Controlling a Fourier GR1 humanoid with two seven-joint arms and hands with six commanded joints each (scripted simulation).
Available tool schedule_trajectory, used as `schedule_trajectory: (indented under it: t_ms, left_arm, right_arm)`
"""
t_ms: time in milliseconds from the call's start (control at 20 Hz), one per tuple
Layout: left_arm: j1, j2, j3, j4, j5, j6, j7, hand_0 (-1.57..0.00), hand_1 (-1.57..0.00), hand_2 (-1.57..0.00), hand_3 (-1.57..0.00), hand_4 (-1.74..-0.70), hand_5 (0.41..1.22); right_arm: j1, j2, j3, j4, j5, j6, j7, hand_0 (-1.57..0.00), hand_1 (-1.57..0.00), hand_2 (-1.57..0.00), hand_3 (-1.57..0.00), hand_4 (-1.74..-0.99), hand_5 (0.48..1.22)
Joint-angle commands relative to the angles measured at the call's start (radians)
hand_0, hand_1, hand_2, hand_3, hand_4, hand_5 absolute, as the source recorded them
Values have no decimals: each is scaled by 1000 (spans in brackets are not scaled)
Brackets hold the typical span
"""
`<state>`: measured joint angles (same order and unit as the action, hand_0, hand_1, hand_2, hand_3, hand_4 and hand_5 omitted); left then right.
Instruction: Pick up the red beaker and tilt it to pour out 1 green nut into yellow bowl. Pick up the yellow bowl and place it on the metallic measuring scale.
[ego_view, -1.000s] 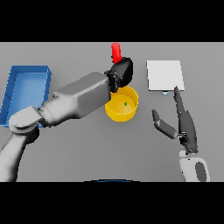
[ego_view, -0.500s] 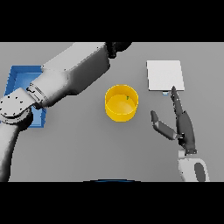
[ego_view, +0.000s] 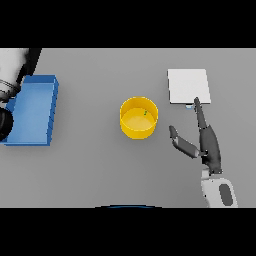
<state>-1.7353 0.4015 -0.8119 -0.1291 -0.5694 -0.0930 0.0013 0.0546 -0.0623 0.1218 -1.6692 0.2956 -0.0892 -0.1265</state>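
Round yellow bowl (ego_view: 139, 118) sits mid-table, smooth-walled, a tiny green nut (ego_view: 145, 113) inside. Right hand (ego_view: 207, 145) rests flat beside it, fingers straight and thumb spread, fingertip just reaching the square pale scale (ego_view: 188, 86). Blue rectangular tray (ego_view: 33, 110) lies far left.

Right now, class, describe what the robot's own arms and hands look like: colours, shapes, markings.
The right hand is dark grey, with long slim fingers and a separate thumb, joined to a white wrist casing bearing a grey oval inset. Only part of the left arm shows at the upper left edge: a white and grey rounded shell with black sections. The left hand is out of view.
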Motion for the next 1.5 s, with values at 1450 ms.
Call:
schedule_trajectory:
  t_ms: [1450]
  left_arm:
    - [198, 6, 626, 985, 770, 304, -239, -1571, -1571, -1571, -1374, -1740, 1008]
  right_arm:
    - [-16, -10, -10, 25, -90, 78, -22, 1, 1, 1, 1, -1169, 680]
